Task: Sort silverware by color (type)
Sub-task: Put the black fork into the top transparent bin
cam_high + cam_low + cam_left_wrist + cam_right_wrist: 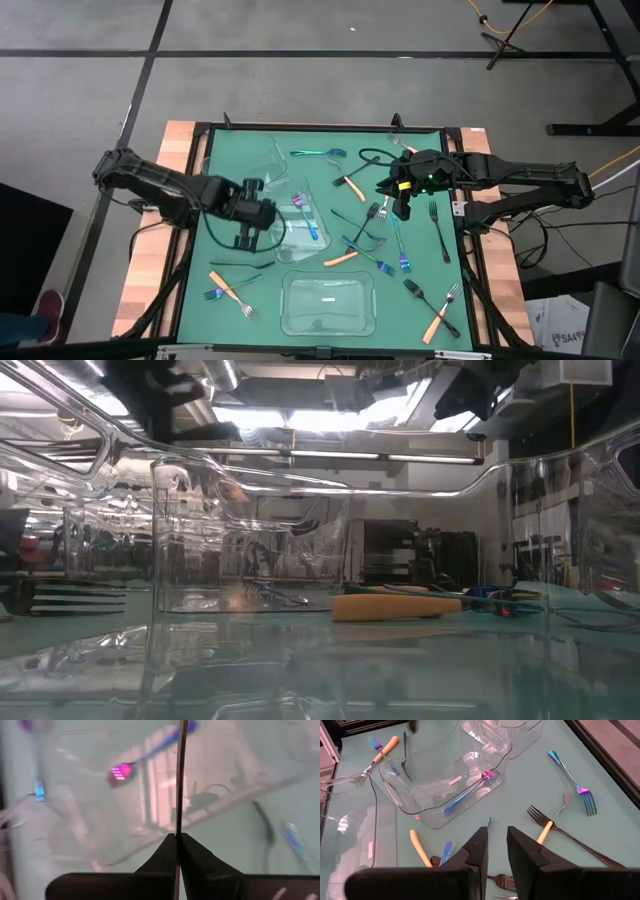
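From above, the left gripper [243, 240] sits over the green mat [240, 160] at the left edge of the middle clear container [300, 222], its fingers pinched together above a slim black utensil [241, 264] that shows below it as a dark line. The left wrist view alone makes that grip plain: the two dark fingers [192, 857] meet at a thin dark line [178, 775] that stands straight up between them, with an iridescent fork [145, 757] blurred behind clear plastic.

The right gripper [401, 192] hangs over the upper right of the mat, above scattered forks. Its own wrist camera shows the fingers [479, 851] parted with a narrow gap and nothing between them, a detail the overhead view hides. That camera also picks out an iridescent fork in the clear container [470, 790], another iridescent fork [572, 782] lying on the mat, and an orange-handled fork [540, 825] just beside the fingers.

Overhead, more silverware lies about: an orange-handled fork [228, 290] at lower left, black forks [437, 228] at right, and an empty clear tray [328, 304] at the front.

The table-level view looks mostly through clear plastic walls; an orange handle [395, 606] lies flat on the mat.
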### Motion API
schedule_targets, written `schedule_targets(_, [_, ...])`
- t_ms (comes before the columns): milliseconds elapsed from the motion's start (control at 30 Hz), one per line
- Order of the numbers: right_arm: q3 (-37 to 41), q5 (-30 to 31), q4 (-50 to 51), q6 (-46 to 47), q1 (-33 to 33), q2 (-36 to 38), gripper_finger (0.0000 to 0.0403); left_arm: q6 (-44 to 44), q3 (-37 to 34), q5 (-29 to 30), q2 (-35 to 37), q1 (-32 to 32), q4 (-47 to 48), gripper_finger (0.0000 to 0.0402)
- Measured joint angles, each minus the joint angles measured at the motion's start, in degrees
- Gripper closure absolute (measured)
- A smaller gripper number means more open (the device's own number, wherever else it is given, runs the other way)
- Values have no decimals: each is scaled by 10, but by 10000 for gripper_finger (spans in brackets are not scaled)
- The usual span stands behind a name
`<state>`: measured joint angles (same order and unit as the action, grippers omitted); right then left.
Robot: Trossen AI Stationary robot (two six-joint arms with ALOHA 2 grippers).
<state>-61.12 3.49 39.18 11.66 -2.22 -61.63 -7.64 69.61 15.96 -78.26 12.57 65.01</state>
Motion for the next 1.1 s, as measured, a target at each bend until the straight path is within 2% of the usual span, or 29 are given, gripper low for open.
schedule_targets(267, [0,0,0,0,0,0,339,56,-8,7,0,-148,1,398])
schedule_targets(500, [0,0,0,0,0,0,339,68,-37,11,0,-291,-4,398])
schedule_targets(600, [0,0,0,0,0,0,339,82,-65,-10,0,-341,-30,398])
schedule_targets(867, [0,0,0,0,0,0,339,169,-154,-50,0,-434,-186,398])
schedule_targets(1100, [0,0,0,0,-1,0,339,174,-217,-52,0,-486,-236,397])
